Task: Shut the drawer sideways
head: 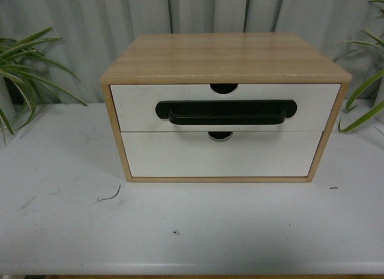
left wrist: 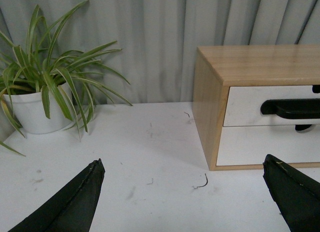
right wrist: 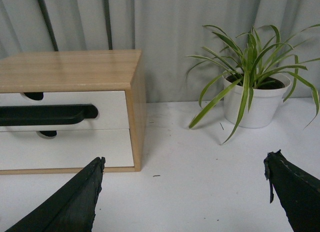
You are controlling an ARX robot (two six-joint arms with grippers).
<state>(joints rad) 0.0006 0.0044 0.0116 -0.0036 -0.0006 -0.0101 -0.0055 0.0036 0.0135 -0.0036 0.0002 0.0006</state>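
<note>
White tabletop [head: 192,231], curtain behind. Both grippers hang wide open and empty, short of the cabinet [head: 223,57]. The drawer [head: 138,105] lies ahead between them, handle [head: 226,113] running crosswise; neither arm looks clearly nearer.

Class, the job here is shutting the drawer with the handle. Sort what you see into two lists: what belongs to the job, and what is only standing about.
Belongs to the job:
the drawer
black bar handle
left gripper, open
right gripper, open

Just standing about:
lower drawer front
left potted plant
right potted plant
white table
</note>
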